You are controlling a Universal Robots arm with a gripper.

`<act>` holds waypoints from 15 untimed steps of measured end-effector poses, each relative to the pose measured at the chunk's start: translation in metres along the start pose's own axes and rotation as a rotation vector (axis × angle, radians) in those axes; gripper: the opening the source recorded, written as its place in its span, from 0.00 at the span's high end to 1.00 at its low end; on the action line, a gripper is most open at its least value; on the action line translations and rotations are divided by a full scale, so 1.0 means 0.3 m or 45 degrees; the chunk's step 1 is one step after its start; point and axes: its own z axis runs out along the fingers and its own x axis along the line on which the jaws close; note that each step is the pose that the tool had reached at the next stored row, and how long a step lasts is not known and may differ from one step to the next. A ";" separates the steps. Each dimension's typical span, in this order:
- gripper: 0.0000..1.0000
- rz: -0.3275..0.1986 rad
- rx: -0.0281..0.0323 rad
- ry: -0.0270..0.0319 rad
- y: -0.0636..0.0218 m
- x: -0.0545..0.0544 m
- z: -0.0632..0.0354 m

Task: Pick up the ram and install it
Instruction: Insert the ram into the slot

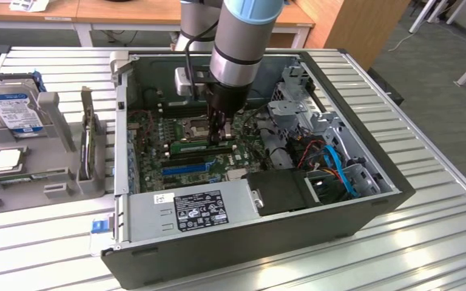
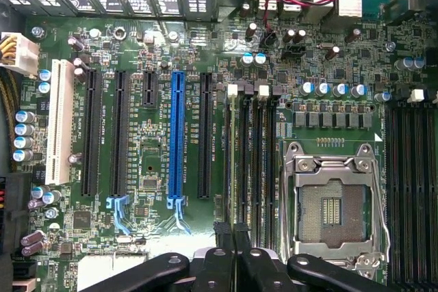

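A slatted metal desk [image 1: 435, 242] carries an open computer case [image 1: 298, 242], lying on its side. The robot arm [image 1: 237, 48] reaches down into it, above the green motherboard [image 2: 150, 203]. The fingers [image 1: 216, 128] are clenched on the ram [image 1: 191, 147], a thin green stick standing on its edge at the black memory slots [image 2: 254, 162], just beside the empty processor socket [image 2: 335, 203]. I cannot tell if it sits fully in a slot.
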 end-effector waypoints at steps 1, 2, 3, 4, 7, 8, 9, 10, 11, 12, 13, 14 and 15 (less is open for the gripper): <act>0.88 0.000 -0.0001 0.0000 0.000 0.000 0.000; 0.88 0.000 0.0000 0.0001 0.000 0.000 0.000; 0.88 0.000 -0.0001 0.0002 0.000 0.000 0.000; 0.88 0.000 -0.0001 0.0002 0.000 0.000 0.000; 0.88 0.000 -0.0001 0.0001 0.000 0.000 -0.001; 0.88 0.000 0.0000 0.0002 0.000 0.000 -0.002; 0.88 0.000 -0.0003 0.0005 0.000 0.000 -0.003; 0.88 0.000 -0.0006 0.0004 0.000 0.000 -0.004; 0.88 0.000 -0.0009 0.0005 0.001 0.000 -0.005; 0.88 0.000 -0.0009 0.0003 0.001 -0.001 -0.006; 0.88 0.000 -0.0008 0.0001 0.001 -0.001 -0.006; 0.88 0.000 -0.0009 0.0002 0.001 -0.001 -0.007; 0.88 0.000 -0.0010 0.0003 0.001 -0.001 -0.008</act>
